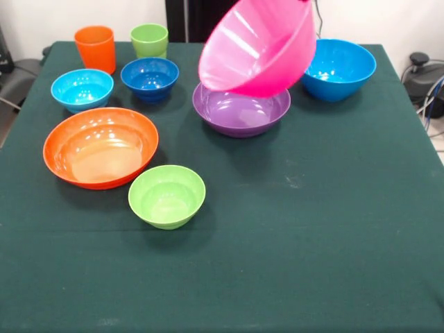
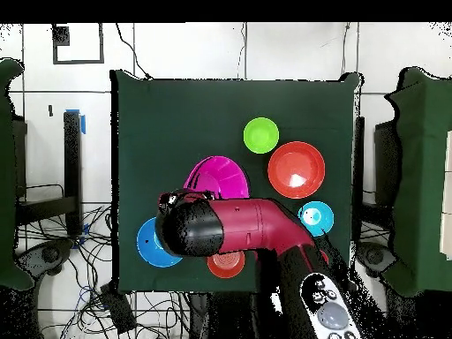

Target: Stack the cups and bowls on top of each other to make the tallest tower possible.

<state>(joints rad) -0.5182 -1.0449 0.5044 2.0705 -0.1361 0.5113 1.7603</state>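
One pink bowl (image 1: 258, 47) tilted in the air, partly over the purple bowl (image 1: 241, 111) near the desk's (image 1: 312, 229) far edge. Big blue bowl (image 1: 339, 68) just beside. Jaws closed on the pink bowl.

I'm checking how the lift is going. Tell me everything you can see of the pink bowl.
The pink bowl is large, round and glossy, plastic by its look. It hangs in the air, tilted steeply above the purple bowl without touching it. Its top runs out of the picture, and the jaws are closed on it. From overhead it shows beside the arm, partly covered by it.
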